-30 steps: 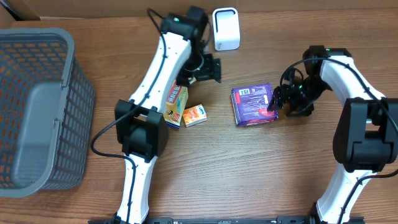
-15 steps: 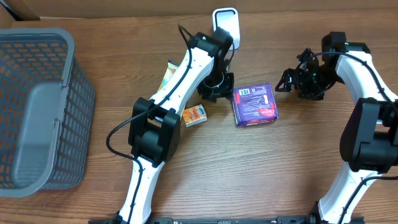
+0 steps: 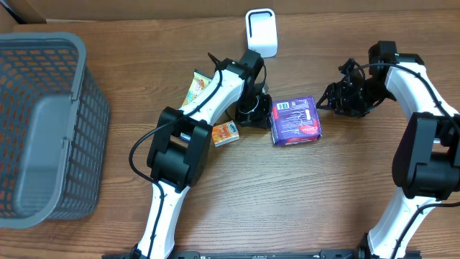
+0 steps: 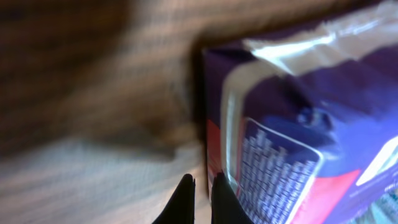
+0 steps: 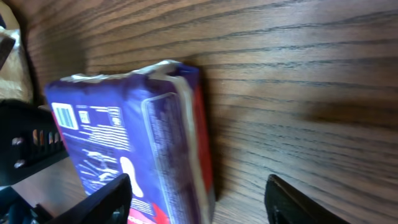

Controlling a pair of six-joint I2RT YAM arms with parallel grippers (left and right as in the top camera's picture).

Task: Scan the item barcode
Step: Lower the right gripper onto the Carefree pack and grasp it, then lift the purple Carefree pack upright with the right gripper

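Nearest to me, along the left edge of the surface [image 3: 237,194], sits the grey mesh basket [image 3: 43,122], well apart from everything else. Towards the middle lies a small orange box [image 3: 225,133], flat on the wood. Just beyond it and to its right is the purple pack [image 3: 295,121], lying flat near the centre of the surface, with its white barcode label [image 3: 282,106] facing up at the corner furthest from me, on the left side.

My left gripper [image 4: 201,190] is down at the pack's left side. Its fingers [image 4: 222,199] are pressed almost together and I see nothing between them. The pack's left edge lies right beside them, but the wrist view is too blurred for me to say whether they touch it.

My right gripper [image 5: 199,190] is spread wide and grips nothing. From overhead it sits just off the pack's far right corner.

Further back, left of my left arm, a yellow and green packet [image 3: 198,86] lies partly hidden by the arm. At the far edge stands the white scanner [image 3: 261,32], well apart from the pack.
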